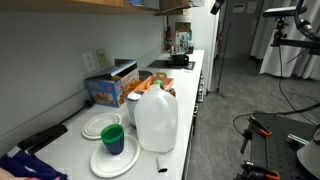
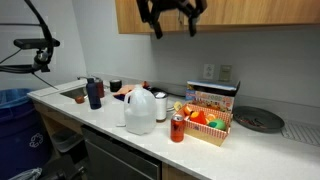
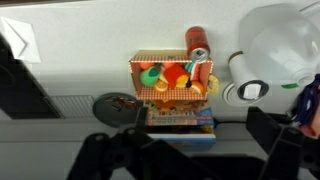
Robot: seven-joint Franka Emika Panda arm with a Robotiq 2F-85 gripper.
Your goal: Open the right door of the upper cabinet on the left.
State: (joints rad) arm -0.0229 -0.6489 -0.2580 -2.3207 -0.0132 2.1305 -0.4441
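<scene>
Wooden and seemingly shut, the upper cabinet (image 2: 255, 14) sits just behind my spread jaws, held high above the tabletop (image 2: 260, 145) so I can reach its right door.

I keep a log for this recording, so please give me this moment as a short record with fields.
gripper: open, holding nothing, raised in front of the upper cabinet
cabinet doors: look shut; not yet opened
counter: white, crowded
jug: white, upright
red can: upright, beside the box of colourful items
green cup: standing on a white plate
gripper contact with cabinet: cannot tell
</scene>
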